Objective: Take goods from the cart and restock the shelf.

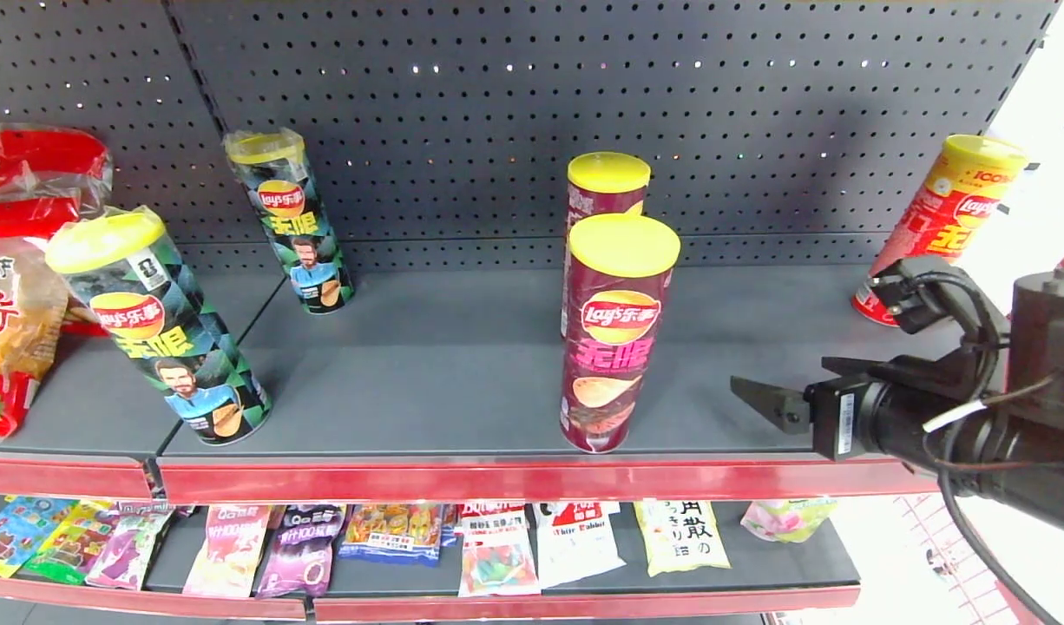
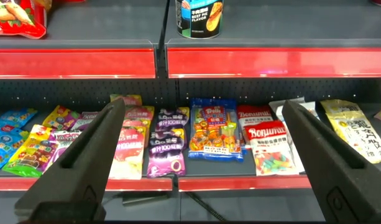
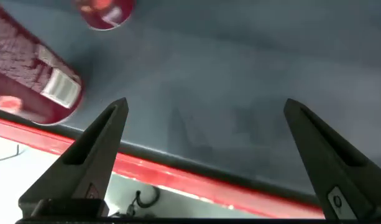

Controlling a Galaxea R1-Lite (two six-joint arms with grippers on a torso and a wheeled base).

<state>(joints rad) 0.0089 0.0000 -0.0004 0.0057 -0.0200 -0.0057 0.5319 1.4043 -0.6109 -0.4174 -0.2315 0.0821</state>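
**Both grippers open at the shelf**

The right gripper (image 3: 206, 106) has its fingers wide apart with nothing in them. It hangs at the front edge of the shelf (image 1: 428, 365), to the right of the front purple can (image 1: 617, 334). The left gripper (image 2: 204, 104) has its fingers apart too, empty, facing the snack bags (image 2: 209, 127) on the lower shelf (image 2: 240, 183). A green can (image 1: 159, 325) stands front left, a red can (image 1: 944, 221) back right.

Purple chip can (image 1: 617, 334) at shelf (image 1: 428, 382) front, right end effector (image 1: 762, 401) nearby
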